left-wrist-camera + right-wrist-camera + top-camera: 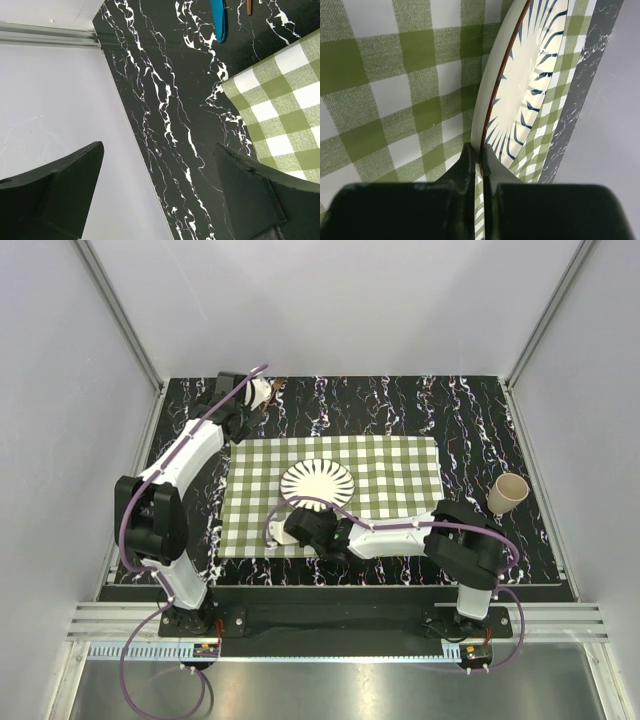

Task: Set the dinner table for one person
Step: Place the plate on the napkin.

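Tabletop [480,410] in black marble pattern carries a green-and-white checked cloth [400,475] across its middle. On the cloth, left of its centre, lies a white plate [317,481] with dark blue rays. We see the right end effector [481,156] clenched on the plate's near rim. The left end effector [160,150] hangs released, jaws wide, over the tabletop's far left corner, just off the cloth's corner. A beige cup [507,493] sits near the right edge.

The top camera looked down over the dinner table [480,420]; the right wrist camera sat close above the checked cloth [400,480] all shared.
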Robot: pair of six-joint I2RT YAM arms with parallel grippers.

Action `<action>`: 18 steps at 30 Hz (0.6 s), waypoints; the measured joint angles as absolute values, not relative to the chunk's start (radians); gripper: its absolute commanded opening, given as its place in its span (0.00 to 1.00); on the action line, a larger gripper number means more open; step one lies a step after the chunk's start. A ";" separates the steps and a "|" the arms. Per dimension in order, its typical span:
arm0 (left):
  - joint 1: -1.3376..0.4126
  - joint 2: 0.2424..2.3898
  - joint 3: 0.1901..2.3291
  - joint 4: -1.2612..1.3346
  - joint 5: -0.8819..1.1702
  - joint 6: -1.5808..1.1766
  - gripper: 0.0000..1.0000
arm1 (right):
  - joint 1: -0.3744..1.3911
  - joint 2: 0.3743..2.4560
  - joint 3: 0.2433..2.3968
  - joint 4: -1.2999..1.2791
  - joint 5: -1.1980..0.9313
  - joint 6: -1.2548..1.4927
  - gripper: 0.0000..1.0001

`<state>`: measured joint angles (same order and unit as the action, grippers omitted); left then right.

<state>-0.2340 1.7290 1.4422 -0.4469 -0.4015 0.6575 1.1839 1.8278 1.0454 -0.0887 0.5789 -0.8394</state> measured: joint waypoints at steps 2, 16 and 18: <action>-0.234 1.723 1.442 -0.447 -0.402 0.658 0.99 | 1.184 1.820 1.042 -0.103 0.574 -0.828 0.00; -0.234 1.706 1.443 -0.445 -0.402 0.665 0.99 | 1.184 1.746 0.979 -0.196 0.527 -0.742 0.00; -0.234 1.706 1.443 -0.445 -0.402 0.665 0.99 | 1.184 1.744 0.974 -0.205 0.520 -0.736 0.00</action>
<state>-0.2340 1.7061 1.4425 -0.4450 -0.4015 0.6655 1.1839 1.7435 0.9741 -0.2050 0.5201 -0.7364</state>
